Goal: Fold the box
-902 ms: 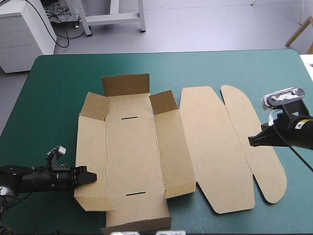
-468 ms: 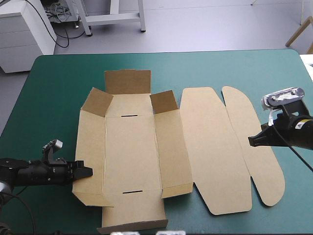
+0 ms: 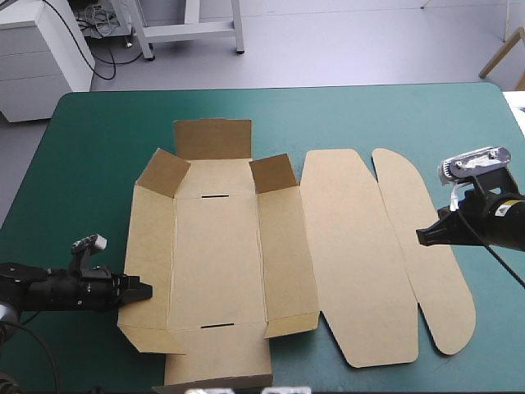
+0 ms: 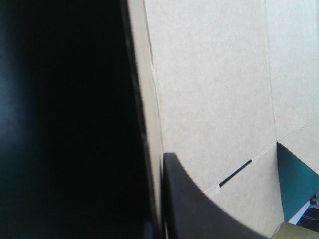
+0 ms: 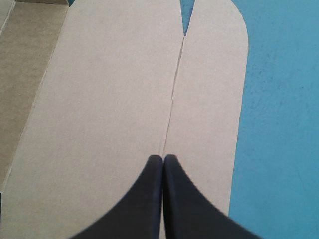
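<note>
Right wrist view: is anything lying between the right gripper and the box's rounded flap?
Nothing visible does. The right gripper, fingers shut, hangs right over the crease between the wide panel of the box and its rounded flap; only bare brown board lies under and ahead of it.

Grey floor (image 3: pixel 344 41) beyond the table (image 3: pixel 82 164), a white drawer cabinet (image 3: pixel 41 57) (cables (image 3: pixel 90 20) beside it) far left.

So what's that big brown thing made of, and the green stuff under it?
The box looks like cardboard: plain brown, matte, with pressed fold lines, cut slots and stiff raised flaps. The table cover is teal-green and dull; maybe a mat or cloth, hard to tell.
</note>
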`<act>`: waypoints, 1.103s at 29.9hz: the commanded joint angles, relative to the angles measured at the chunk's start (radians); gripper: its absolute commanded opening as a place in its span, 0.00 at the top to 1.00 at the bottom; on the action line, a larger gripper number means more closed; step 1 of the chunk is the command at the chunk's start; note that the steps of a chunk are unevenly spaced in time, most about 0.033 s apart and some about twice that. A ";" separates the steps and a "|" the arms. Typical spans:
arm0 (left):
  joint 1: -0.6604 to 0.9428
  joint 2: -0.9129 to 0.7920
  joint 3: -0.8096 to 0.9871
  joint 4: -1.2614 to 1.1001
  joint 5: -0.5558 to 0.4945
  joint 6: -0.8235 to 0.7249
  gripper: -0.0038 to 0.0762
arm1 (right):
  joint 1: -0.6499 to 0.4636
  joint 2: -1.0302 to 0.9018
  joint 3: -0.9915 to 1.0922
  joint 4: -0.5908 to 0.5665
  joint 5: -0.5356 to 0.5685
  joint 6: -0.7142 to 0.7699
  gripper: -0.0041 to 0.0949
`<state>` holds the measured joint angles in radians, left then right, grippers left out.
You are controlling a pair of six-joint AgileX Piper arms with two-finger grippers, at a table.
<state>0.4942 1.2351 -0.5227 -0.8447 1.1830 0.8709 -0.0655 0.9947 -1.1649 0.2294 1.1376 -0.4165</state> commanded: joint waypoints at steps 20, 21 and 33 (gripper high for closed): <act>-0.480 0.132 -0.658 0.421 -0.036 -0.250 0.96 | -0.005 -0.013 -0.033 0.023 -0.085 -0.019 0.98; -0.508 0.155 -0.691 0.449 -0.039 -0.250 0.96 | -0.005 -0.013 -0.042 0.021 -0.085 -0.019 0.98; -0.756 0.310 -0.909 0.771 -0.300 -0.277 0.96 | -0.005 -0.024 -0.173 0.014 -0.084 -0.019 0.98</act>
<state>-0.2175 1.5662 -1.3701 -0.1523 0.9968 0.5963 -0.0655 0.9827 -1.2912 0.2364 1.1067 -0.4249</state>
